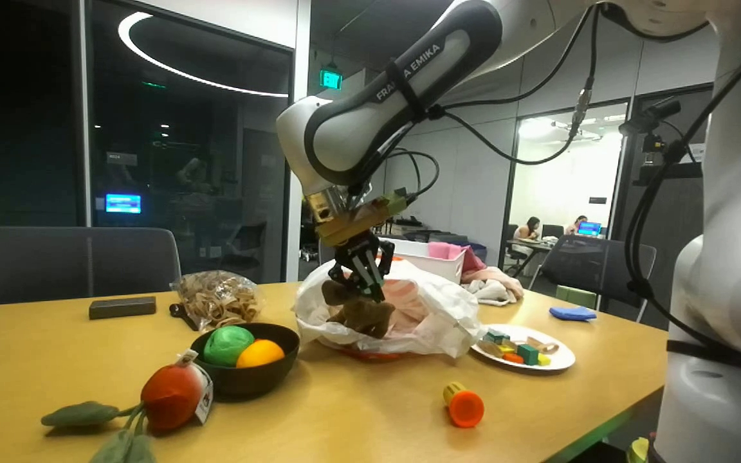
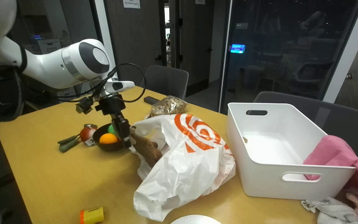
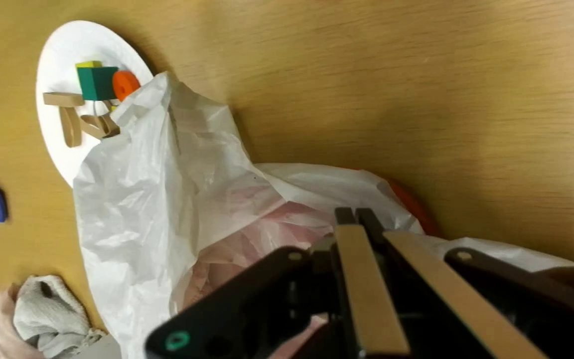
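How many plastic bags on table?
2: white plastic bag with orange print, beside white rectangular bin; clear plastic bag of tan strips, near round dark bowl. Others may be hidden.

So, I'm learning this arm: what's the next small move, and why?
Perhaps lift the gripper slightly: in the wrist view its fingers look shut, nothing visible between them, yet both exterior views show it by the brown thing at the mouth of the white bag. Lifting might show whether it holds that.
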